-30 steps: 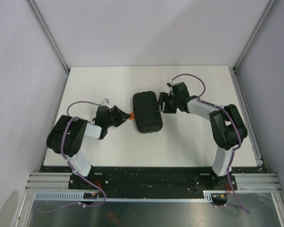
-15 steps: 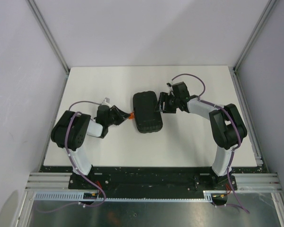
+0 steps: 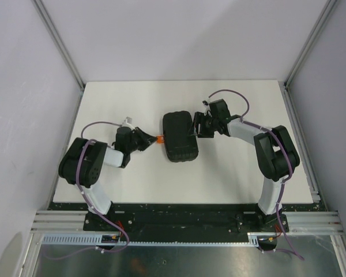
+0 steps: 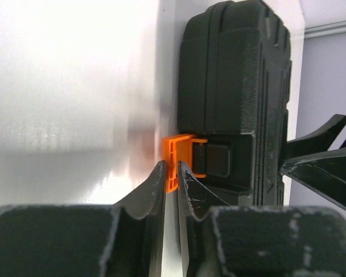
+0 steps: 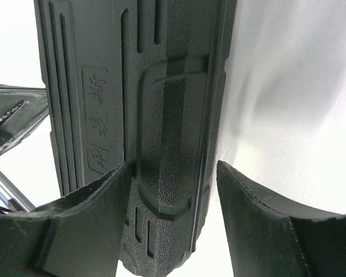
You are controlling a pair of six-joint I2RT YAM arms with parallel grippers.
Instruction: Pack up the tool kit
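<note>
Fingers of left gripper (image 4: 170,168): bottom centre of the left wrist view, drawn nearly together and pinched on the lower edge of the orange latch (image 4: 183,154).
Fingers of right gripper (image 5: 173,167): set wide apart astride one long side of the case. The finger at frame left (image 5: 86,219) overlaps the ribbed lid, while the one at frame right stands off it with bare table showing between.
Tool kit case (image 3: 180,137): black, lid down, lying flat at the middle of the top view between the two grippers. Its contents are hidden.
Latch side: faces frame left in the top view, the orange tab jutting from the case wall into the left fingertips.
Table (image 3: 236,173): white, bearing the case.
Purple cables (image 3: 232,94): looped along both arms.
Surround: grey walls and aluminium rails (image 3: 57,43) at the table's far corners.
</note>
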